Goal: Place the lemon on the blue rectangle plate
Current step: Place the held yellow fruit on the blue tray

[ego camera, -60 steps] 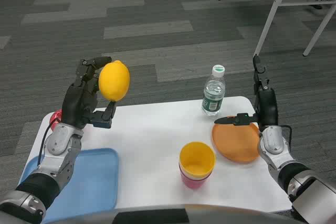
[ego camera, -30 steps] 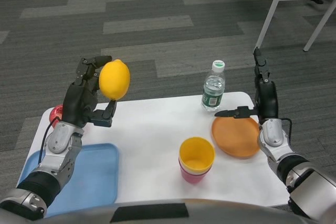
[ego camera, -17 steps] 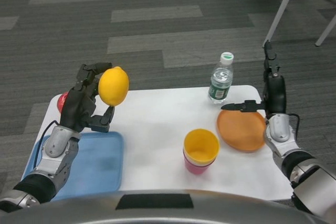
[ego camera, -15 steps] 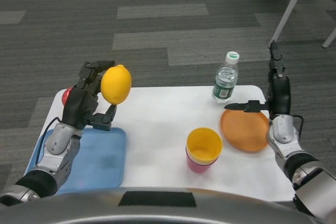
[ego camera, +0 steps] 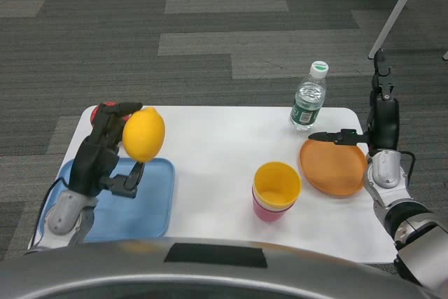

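My left hand (ego camera: 103, 153) grips a yellow lemon (ego camera: 143, 134) and holds it in the air over the far right corner of the blue rectangle plate (ego camera: 147, 204), which lies at the table's front left. My right hand (ego camera: 378, 120) waits upright at the right, fingers spread and holding nothing, above the far edge of the orange plate (ego camera: 332, 167).
A yellow cup stacked in a pink one (ego camera: 276, 190) stands near the table's front middle. A water bottle (ego camera: 309, 97) stands at the far right. A small red object (ego camera: 102, 109) peeks out behind my left hand. The white table (ego camera: 217, 145) ends close to the blue plate's left side.
The camera has tilted down and turned. My left hand has lowered the lemon toward the blue plate. The right hand has kept its pose.
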Action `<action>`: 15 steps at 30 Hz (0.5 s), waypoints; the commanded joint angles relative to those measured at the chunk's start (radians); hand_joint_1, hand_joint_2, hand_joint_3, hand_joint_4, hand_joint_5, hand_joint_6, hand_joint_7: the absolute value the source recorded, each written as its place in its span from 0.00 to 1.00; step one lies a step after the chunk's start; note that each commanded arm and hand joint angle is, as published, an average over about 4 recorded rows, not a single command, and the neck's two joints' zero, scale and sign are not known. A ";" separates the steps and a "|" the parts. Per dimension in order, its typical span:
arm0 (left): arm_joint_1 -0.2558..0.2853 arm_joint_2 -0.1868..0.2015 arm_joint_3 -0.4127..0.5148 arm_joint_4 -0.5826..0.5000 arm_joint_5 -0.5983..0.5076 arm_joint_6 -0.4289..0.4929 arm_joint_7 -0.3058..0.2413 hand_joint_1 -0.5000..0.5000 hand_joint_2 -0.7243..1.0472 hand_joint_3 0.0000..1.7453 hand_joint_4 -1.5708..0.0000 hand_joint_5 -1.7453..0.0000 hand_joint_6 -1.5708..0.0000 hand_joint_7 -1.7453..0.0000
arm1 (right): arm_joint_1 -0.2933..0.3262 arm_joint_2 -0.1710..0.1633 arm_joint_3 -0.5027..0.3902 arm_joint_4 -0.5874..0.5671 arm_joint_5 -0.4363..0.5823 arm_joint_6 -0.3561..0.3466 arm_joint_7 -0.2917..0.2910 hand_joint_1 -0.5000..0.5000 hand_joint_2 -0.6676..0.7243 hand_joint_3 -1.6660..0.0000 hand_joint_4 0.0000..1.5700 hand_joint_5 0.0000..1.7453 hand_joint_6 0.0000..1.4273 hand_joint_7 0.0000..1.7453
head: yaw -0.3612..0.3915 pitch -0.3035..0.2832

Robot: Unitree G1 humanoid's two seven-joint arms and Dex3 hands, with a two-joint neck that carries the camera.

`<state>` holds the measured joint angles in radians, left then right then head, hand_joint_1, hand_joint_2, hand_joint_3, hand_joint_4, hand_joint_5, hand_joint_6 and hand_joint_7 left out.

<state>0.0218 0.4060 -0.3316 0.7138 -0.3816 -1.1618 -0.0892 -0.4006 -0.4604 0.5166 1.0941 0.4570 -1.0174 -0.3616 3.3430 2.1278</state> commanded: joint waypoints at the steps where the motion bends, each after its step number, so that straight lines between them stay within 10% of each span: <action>1: 0.052 0.058 0.001 0.011 0.007 -0.022 0.002 0.65 0.90 1.00 0.90 0.00 0.92 0.16 | -0.008 -0.004 -0.002 0.011 0.003 0.009 -0.002 0.12 0.45 0.95 0.00 0.00 0.00 0.00 | 0.001 -0.002; 10: 0.184 0.178 0.037 0.013 0.031 -0.019 -0.009 0.69 0.95 1.00 0.90 0.00 0.91 0.16 | -0.019 -0.005 0.002 0.032 0.003 0.014 -0.002 0.12 0.45 0.96 0.00 0.00 0.00 0.00 | 0.014 -0.028; 15: 0.201 0.167 0.056 0.018 0.040 -0.001 -0.072 0.72 0.95 1.00 0.90 0.00 0.91 0.16 | -0.024 -0.001 0.003 0.052 0.004 0.016 -0.002 0.12 0.45 0.96 0.00 0.00 0.00 0.00 | 0.026 -0.044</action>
<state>0.2165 0.5715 -0.2885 0.7318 -0.3447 -1.1725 -0.1423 -0.4048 -0.4607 0.5180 1.1383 0.4567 -1.0059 -0.3615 3.3665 2.0869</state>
